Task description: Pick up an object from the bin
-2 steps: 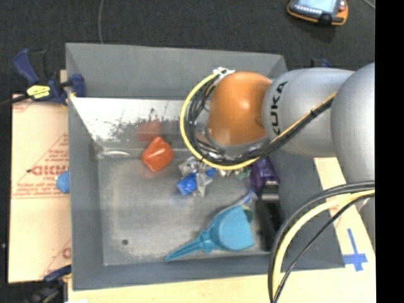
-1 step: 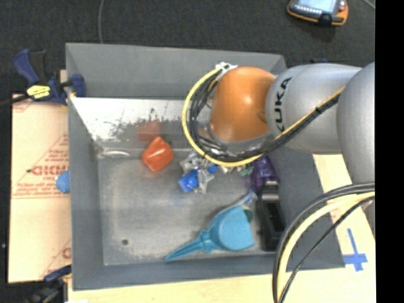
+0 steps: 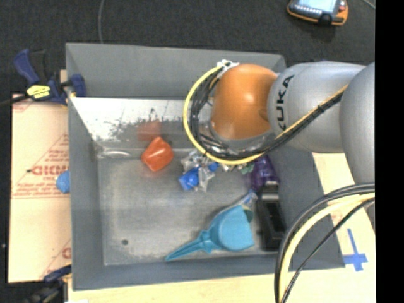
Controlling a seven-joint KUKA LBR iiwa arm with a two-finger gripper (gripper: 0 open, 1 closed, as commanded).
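Metal pincer (image 3: 199, 169), gap impossible to tell, hangs by a blue piece (image 3: 188, 181) near a rounded orange lump (image 3: 157, 153).

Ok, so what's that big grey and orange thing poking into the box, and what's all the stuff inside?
That is a robot arm, seen by a camera looking down from above. The orange dome is a cover on its wrist. Under it sits the gripper, the robot's hand, down low in the grey metal bin. Right by it lies a small blue thing; I cannot tell whether it is gripped. Nearby are an orange block, a purple thing, a black thing and a light blue funnel.
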